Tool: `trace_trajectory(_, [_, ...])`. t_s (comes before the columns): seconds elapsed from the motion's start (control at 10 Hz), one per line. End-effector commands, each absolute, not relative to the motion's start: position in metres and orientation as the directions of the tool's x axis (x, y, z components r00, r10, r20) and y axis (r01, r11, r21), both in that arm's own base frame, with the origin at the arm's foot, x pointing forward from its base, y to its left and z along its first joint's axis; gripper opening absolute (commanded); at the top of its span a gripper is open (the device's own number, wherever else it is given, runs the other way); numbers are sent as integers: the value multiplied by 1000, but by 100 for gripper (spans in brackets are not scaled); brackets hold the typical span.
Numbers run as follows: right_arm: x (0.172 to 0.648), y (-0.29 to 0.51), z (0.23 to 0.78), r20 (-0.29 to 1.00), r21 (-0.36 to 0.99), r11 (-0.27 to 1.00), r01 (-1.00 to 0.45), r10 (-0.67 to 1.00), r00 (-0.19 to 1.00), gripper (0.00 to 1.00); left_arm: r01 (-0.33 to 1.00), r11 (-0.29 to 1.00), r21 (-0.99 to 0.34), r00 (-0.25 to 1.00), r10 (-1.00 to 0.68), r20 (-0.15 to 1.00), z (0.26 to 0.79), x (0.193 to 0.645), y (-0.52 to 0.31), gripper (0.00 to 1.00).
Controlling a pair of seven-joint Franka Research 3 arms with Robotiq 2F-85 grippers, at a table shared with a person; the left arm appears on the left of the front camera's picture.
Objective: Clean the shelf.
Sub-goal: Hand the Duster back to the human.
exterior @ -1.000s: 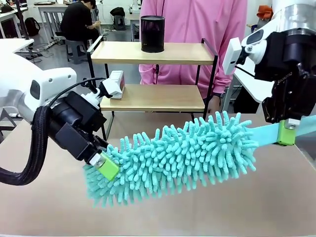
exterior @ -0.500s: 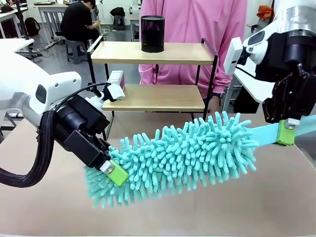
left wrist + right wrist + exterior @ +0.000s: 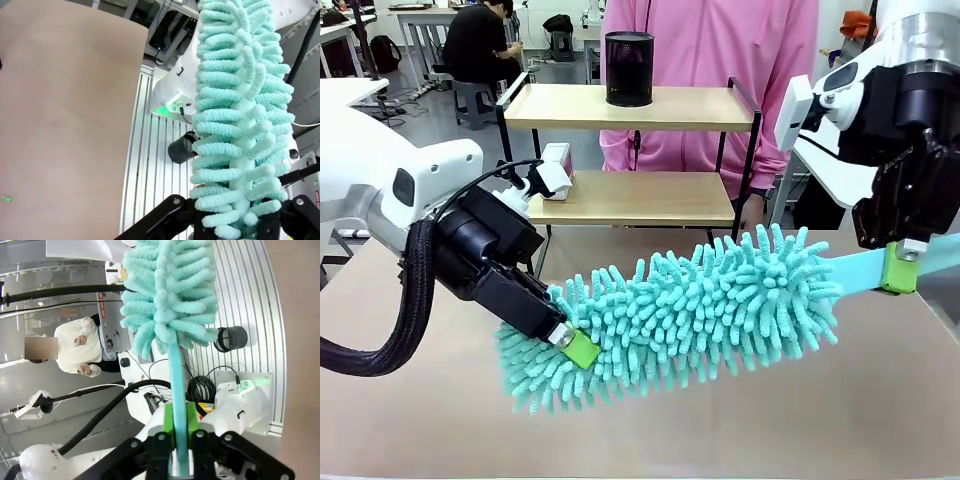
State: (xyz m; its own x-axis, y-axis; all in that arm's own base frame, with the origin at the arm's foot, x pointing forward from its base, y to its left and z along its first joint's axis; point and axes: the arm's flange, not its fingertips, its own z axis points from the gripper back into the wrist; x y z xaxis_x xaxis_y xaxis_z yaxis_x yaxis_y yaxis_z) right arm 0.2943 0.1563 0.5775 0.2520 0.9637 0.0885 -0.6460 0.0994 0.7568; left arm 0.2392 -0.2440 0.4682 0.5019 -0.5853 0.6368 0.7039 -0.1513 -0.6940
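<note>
A fluffy teal duster (image 3: 720, 310) hangs level above the tan table, in front of the shelf (image 3: 700, 106). My right gripper (image 3: 898, 268) is shut on the duster's flat teal handle (image 3: 855, 268) at the right. My left gripper (image 3: 575, 345) is shut on the fluffy tip at the left. In the left wrist view the duster head (image 3: 235, 125) rises from between the left gripper (image 3: 235, 227) fingers. The right wrist view has the handle (image 3: 176, 385) clamped between the green pads of the right gripper (image 3: 179, 432). The shelf's lower board is partly hidden by the left arm.
A black mesh cup (image 3: 629, 68) stands on the shelf's top board. A small white and pink box (image 3: 555, 165) sits at the left end of the lower board. A person in a pink top (image 3: 720, 50) stands right behind the shelf. The tan table (image 3: 880, 410) spreads below the duster.
My left gripper has pushed to the right into the duster's tip and shut on it. The right gripper and the handle have stayed put.
</note>
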Motion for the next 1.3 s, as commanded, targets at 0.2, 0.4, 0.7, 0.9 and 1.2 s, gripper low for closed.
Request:
trace_trajectory(0.2, [295, 150, 574, 126, 763, 81, -642, 955, 269, 12, 715, -172, -678, 492, -566, 662, 462, 235, -244, 0])
trace_trajectory(0.4, [296, 147, 572, 119, 769, 92, -633, 952, 283, 68, 699, -190, -689, 497, -564, 659, 463, 235, -242, 0])
trace_trajectory(0.7, [298, 113, 581, 281, 759, 118, -641, 828, 485, 100, 722, -228, -653, 442, -573, 690, 475, 231, -228, 0])
trace_trajectory(0.9, [307, 60, 587, 445, 798, 237, -555, 390, 806, 100, 731, -259, -632, 403, -584, 705, 479, 229, -212, 0])
trace_trajectory(1.2, [306, -30, 565, 429, 903, 169, -394, -394, 813, 100, 726, -275, -630, 375, -610, 698, 479, 226, -195, 0])
